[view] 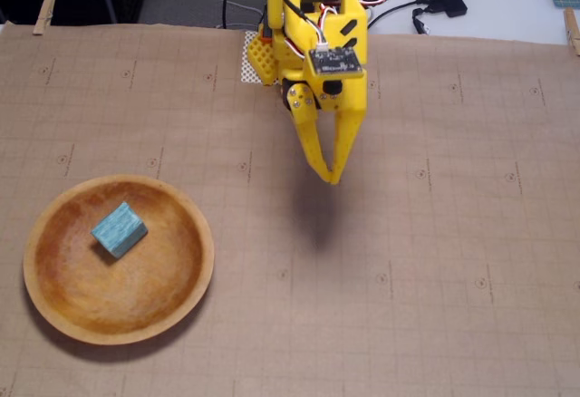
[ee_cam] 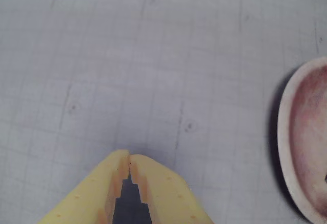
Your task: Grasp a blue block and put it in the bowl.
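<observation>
The yellow plastic gripper (view: 333, 178) hangs empty, its tapered serrated jaws closed tip to tip above the gridded brown paper mat (view: 435, 261). Well apart, the rough teal blue block (view: 119, 229) lies tilted inside the round wooden bowl (view: 186, 297), which the wrist view cuts off.

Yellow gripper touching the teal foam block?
Apart. The fixed view shows the yellow gripper above bare mat, while the teal block sits in the wooden bowl.

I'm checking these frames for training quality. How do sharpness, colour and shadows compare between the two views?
Wrist view: soft and washed out, the mat greyish, the bowl pinkish and cut off at the right edge. Fixed view: sharp, warm, evenly lit, no glare; the tool casts a soft shadow on the mat, and the blue block reads clearly.
</observation>
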You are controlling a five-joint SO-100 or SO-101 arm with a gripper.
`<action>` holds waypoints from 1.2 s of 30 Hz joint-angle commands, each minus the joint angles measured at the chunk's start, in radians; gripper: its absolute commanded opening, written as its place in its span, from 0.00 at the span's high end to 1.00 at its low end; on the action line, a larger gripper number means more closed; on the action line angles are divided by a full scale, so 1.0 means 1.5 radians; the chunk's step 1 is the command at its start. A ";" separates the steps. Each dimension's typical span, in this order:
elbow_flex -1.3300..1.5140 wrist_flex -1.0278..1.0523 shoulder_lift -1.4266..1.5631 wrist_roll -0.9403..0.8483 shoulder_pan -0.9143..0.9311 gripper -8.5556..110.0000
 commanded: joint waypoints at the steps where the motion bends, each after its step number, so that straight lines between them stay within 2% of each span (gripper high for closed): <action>1: 0.027 0.002 0.072 -0.005 0.002 0.96; 9: 0.142 0.002 0.121 -0.062 -0.002 0.96; 20: 0.309 -0.007 0.180 -0.062 0.004 0.96; 29: 0.415 -0.007 0.255 -0.072 0.080 0.96; 36: 0.506 -0.007 0.324 -0.065 0.086 0.96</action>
